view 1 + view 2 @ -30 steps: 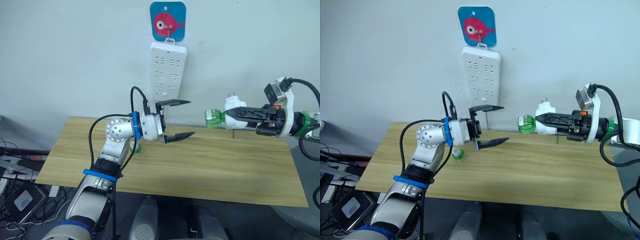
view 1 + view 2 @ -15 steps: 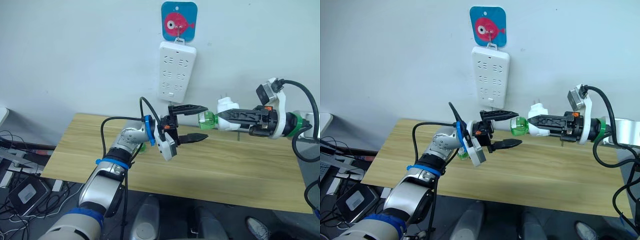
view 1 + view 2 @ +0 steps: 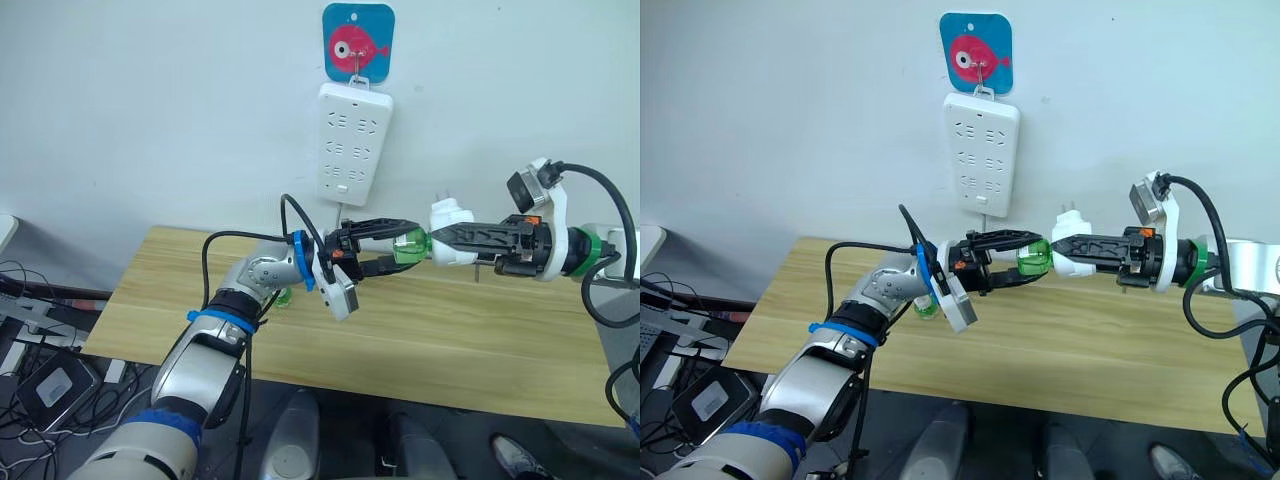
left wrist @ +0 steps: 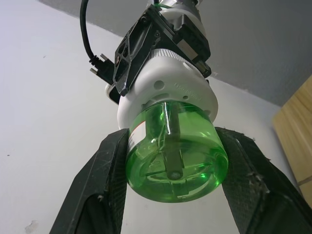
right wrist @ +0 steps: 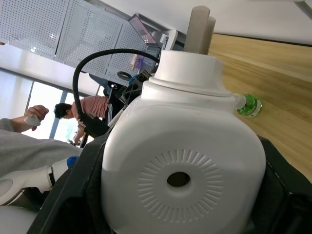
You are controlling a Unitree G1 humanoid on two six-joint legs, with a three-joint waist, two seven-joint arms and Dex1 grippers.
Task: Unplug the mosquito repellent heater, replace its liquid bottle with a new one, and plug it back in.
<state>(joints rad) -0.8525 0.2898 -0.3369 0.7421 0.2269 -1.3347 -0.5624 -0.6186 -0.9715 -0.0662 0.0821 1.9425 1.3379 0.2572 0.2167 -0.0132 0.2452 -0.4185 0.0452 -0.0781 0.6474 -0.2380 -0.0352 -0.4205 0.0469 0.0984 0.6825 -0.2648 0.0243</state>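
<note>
Left wrist view shows our left tool with a black finger against each side of the green liquid bottle, closed on it or very nearly. The bottle is still seated in the mosquito repellent heater, which our right tool clamps in mid-air above the table, below the wall-hung power strip. The risk as we judge it: twisting off-axis could jam the thread, or the smooth bottle could slip and drop. The heater is white and rounded, prongs pointing up; a second green bottle lies on the table.
</note>
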